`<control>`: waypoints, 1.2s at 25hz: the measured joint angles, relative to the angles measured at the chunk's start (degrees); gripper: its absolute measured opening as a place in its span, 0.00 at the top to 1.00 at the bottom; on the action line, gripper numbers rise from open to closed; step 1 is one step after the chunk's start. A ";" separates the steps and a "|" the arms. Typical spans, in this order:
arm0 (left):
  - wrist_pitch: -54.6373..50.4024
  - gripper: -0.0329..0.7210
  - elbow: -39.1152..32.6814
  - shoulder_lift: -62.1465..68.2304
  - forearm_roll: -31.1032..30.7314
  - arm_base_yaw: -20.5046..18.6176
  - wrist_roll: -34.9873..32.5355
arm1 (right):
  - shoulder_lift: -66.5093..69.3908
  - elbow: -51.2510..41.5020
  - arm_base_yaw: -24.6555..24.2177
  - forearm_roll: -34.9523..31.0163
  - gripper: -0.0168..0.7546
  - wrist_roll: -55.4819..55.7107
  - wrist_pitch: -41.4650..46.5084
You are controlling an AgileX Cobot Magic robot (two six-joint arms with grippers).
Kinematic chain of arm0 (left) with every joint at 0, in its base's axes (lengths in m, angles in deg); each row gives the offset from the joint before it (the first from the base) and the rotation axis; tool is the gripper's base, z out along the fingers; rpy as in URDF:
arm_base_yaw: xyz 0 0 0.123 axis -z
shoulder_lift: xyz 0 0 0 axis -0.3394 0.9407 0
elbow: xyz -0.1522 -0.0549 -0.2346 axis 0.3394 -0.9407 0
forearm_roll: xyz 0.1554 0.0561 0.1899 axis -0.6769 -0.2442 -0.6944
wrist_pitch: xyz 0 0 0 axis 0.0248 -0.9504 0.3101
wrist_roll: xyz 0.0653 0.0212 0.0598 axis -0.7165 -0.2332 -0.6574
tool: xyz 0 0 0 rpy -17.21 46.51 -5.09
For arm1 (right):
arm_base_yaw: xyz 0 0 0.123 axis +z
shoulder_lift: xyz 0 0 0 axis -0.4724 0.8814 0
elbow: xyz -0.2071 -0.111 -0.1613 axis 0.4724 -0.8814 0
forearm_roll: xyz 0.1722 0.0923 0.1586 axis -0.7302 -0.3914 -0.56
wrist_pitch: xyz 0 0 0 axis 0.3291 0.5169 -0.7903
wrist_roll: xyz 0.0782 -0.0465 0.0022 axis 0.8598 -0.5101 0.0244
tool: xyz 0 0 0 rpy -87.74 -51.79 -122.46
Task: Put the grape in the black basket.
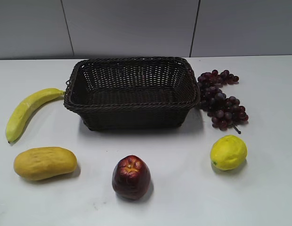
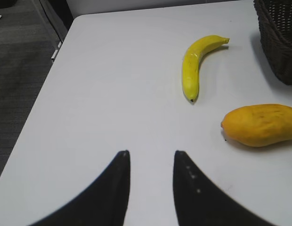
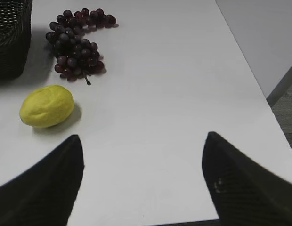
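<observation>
Nearest the exterior camera sits a dark red apple (image 1: 131, 176) on the white table (image 1: 183, 197), with a yellow-orange mango (image 1: 44, 163) to its left and a lemon (image 1: 228, 152) to its right.

Behind the lemon lies the grape (image 1: 221, 100): a bunch of many small, round, dark red-purple berries, curved in a loose arc, with a thin stem poking out at its lower end. It rests on the table just beside the right wall of the black basket (image 1: 132, 106), outside it. The basket is rectangular, woven dark wicker with a braided rim and flared sides, and its inside shows only bare weave. A banana (image 1: 28, 110) lies off the basket's left side, its tip close to the rim.

The right gripper (image 3: 143, 188) hovers over bare table with its fingers spread wide and nothing between them; the grape and lemon lie ahead and to its left. The left gripper (image 2: 150, 188) is over the table's left part, its fingers a narrow gap apart and holding nothing, with the banana and mango ahead to its right.

The table is plain matte white. Behind it stands a grey panelled wall (image 1: 136, 26), and dark grey floor (image 2: 19, 84) shows past the left edge.
</observation>
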State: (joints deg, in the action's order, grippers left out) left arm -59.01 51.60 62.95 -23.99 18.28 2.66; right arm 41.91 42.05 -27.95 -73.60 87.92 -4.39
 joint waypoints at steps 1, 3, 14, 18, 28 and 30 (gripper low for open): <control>0.00 0.65 0.00 0.00 0.00 0.00 0.00 | 0.00 0.00 0.00 0.00 0.21 0.00 0.00; 0.00 0.64 0.00 0.00 0.00 0.00 0.00 | 0.00 0.00 0.00 0.00 0.21 0.00 0.00; 0.00 0.64 0.00 0.00 0.00 0.00 0.00 | 3.90 2.53 0.00 -0.06 0.21 0.04 -8.27; 0.00 0.64 0.00 0.00 0.00 0.00 0.00 | 10.04 2.68 0.00 -0.12 0.21 0.04 -15.16; 0.00 0.64 0.00 0.00 0.00 0.00 0.00 | 22.84 2.68 0.86 -0.33 0.21 0.04 -32.91; 0.00 0.64 0.00 0.00 0.00 0.00 0.00 | 26.82 2.72 0.86 -0.38 0.21 0.04 -36.33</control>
State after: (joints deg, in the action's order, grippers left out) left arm -59.01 51.60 62.95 -23.99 18.28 2.66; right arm 68.73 44.77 -27.09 -73.98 87.96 -40.72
